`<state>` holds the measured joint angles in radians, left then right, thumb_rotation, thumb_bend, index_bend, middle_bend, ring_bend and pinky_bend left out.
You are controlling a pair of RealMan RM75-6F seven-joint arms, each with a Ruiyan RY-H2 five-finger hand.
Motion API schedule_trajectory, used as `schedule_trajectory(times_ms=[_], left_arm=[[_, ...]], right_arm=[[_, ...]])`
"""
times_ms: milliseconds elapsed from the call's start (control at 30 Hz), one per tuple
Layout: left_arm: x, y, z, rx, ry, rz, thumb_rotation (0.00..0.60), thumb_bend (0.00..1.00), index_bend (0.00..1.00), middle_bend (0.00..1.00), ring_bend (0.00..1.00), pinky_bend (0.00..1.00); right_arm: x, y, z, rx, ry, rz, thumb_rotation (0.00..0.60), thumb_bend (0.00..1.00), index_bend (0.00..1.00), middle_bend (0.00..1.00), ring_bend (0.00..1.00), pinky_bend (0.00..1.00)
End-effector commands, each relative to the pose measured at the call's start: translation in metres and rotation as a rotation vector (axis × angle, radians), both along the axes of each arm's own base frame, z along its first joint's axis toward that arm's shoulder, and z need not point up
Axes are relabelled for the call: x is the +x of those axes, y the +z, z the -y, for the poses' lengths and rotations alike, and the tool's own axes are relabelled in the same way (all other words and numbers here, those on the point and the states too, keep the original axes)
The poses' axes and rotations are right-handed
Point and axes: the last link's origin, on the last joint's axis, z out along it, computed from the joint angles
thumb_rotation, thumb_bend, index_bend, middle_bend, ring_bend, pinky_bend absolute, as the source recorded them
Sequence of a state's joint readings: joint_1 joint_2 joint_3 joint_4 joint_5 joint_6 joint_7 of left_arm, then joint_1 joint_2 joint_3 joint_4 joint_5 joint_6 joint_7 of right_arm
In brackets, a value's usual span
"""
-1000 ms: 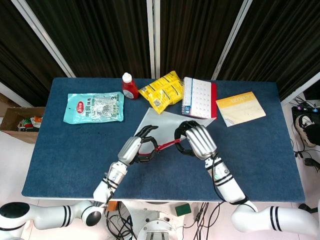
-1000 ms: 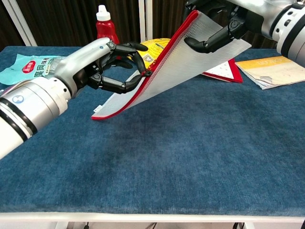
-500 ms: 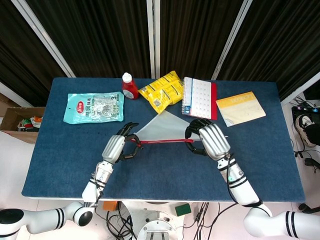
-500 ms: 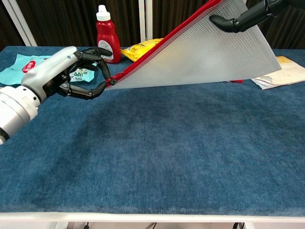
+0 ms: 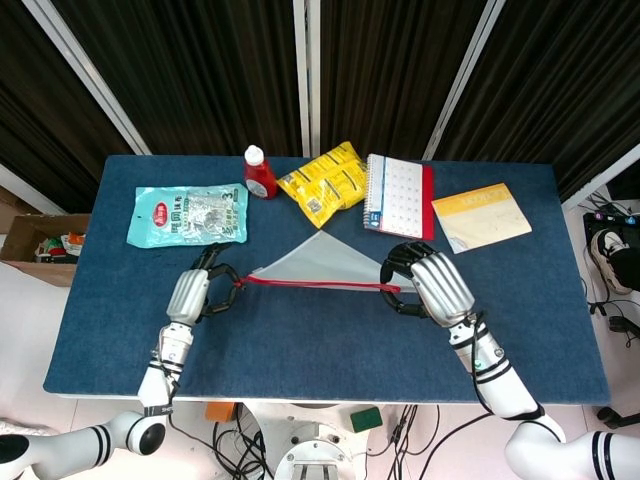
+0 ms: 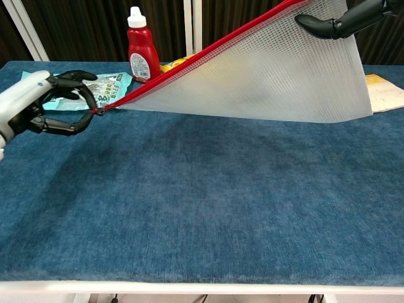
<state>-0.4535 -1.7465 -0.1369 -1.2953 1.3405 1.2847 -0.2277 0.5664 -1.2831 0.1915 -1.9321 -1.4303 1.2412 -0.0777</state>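
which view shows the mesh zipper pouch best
The chest view: the mesh zipper pouch fills the upper frame, its white weave and red zipper edge plain. The head view shows the pouch only as a small grey triangle held between the left robot hand and right robot hand.

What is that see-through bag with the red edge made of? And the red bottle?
The mesh pouch looks like soft woven plastic netting: a fine grid shows, and it's translucent. Its red edge seems a fabric zipper strip. The red bottle looks like glossy squeezable plastic with a white cap.

Both arms reach forward and spread apart, left hand [image 5: 190, 293] and right hand [image 5: 432, 283] with fingers curled closed.
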Motion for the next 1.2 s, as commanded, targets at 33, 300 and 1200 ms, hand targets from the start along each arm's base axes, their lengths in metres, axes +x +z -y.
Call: schedule_trajectory(times_ms=[33,300,1200], left_arm=[[-0.01,0.003,0.003,0.008,0.022,-0.009,0.6,0.54,0.59,0.09,0.03,0.16],[-0.028,0.006,0.006,0.011,0.067,-0.025,0.6,0.55,0.59,0.09,0.03,0.16],[-0.03,0.096,0.007,0.177,0.048,-0.047,0.6,0.27,0.27,0.06,0.03,0.16]], right_arm=[[0.0,-0.001,0.0,0.004,0.005,0.001,0.6,0.49,0.94,0.59,0.33,0.38],[0.002,-0.002,0.001,0.003,0.01,0.013,0.6,0.49,0.94,0.6,0.33,0.38],[-0.074,-0.105,-0.036,0.147,0.081,-0.558,0.6,0.06,0.03,0.12,0.0,0.05]])
